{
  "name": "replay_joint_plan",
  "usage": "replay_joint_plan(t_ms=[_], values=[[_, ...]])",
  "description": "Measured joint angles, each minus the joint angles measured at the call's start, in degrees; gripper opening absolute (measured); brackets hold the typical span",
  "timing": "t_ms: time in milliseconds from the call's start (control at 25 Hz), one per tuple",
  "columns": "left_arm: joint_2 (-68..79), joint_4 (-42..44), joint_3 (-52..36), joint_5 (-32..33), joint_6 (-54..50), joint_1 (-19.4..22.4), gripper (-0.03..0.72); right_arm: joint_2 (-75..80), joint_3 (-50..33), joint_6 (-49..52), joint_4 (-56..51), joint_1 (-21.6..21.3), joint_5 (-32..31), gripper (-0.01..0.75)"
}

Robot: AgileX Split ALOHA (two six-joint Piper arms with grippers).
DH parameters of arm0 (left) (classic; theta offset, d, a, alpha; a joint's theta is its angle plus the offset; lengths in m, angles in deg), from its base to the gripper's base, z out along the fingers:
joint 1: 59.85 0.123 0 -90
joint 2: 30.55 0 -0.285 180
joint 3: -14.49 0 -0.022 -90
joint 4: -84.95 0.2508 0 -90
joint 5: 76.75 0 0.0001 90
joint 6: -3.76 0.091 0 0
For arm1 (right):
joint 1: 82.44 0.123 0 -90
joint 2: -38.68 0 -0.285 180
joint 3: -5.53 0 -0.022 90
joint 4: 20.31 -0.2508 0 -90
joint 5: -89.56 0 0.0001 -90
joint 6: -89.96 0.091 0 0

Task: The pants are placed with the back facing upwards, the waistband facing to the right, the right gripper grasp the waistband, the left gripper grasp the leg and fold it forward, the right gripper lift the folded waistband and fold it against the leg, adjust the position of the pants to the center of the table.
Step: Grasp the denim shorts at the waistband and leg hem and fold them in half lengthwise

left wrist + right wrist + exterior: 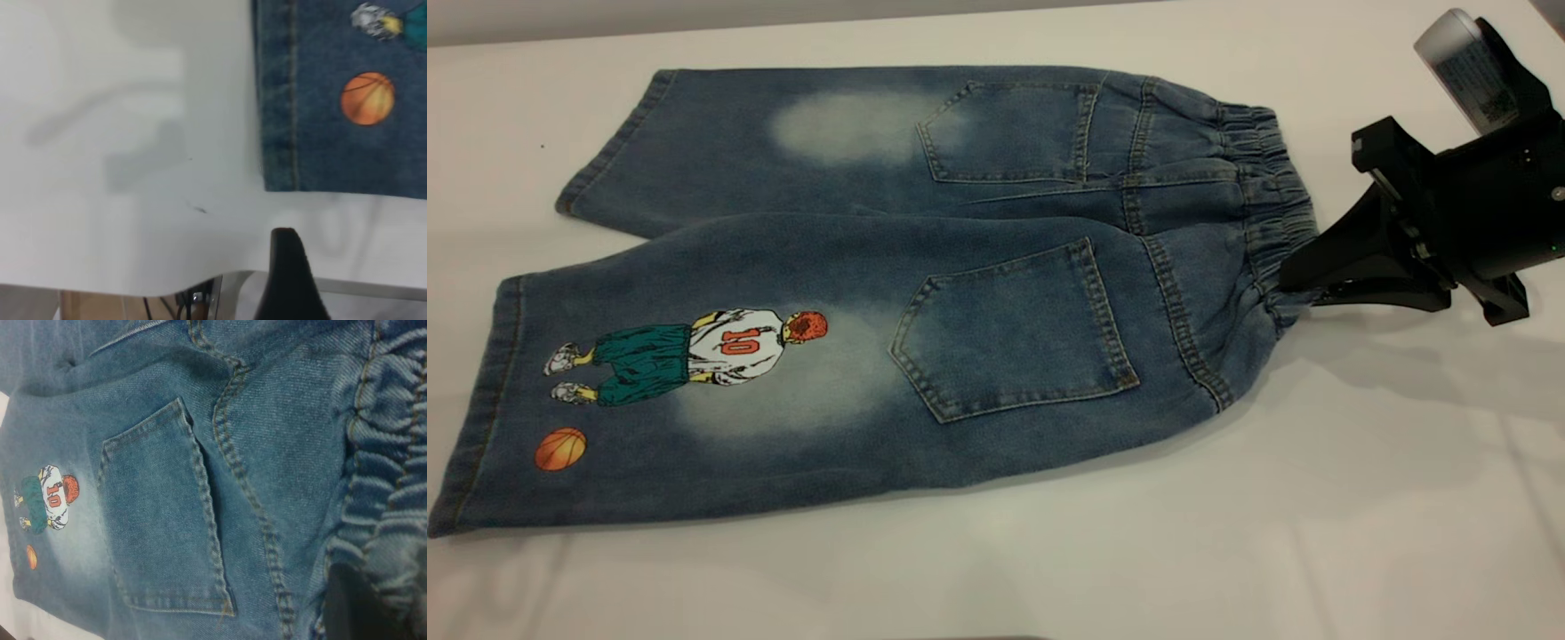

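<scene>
The pants [889, 293] lay flat on the table [1360, 533], back up, their long axis running left to right: hems at the left, gathered waistband [1276, 209] at the right. The right gripper [1303, 289] was at the waistband's near end, its fingers pinched shut on the bunched elastic, the arm reaching in low from the right with its body angled up and away. Its wrist view looked straight along the denim from the waist toward the print.

The leg [658, 373] with the number-10 player was the near one, its hem at the far left of the cloth. In the left wrist view the left gripper [288, 267] hung off the table edge, just outside that hem corner [280, 180], not touching it. Only one fingertip showed, so I could not tell how wide it stood. It was plainly the nearer arm for the leg, and would need to travel in over the hem.
</scene>
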Motion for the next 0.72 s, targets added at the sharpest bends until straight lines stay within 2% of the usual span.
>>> replay_joint_plan(t_ms=[280,720], values=[[10.36,0.36,0.00,-6.28,-0.73,0.00,0.441,0.00,0.00,0.00,0.21,0.00,0.00,0.035],[20.30,0.41,0.09,-12.64,-0.91,0.00,0.453,0.00,0.00,0.00,0.35,0.00,-0.02,0.036]])
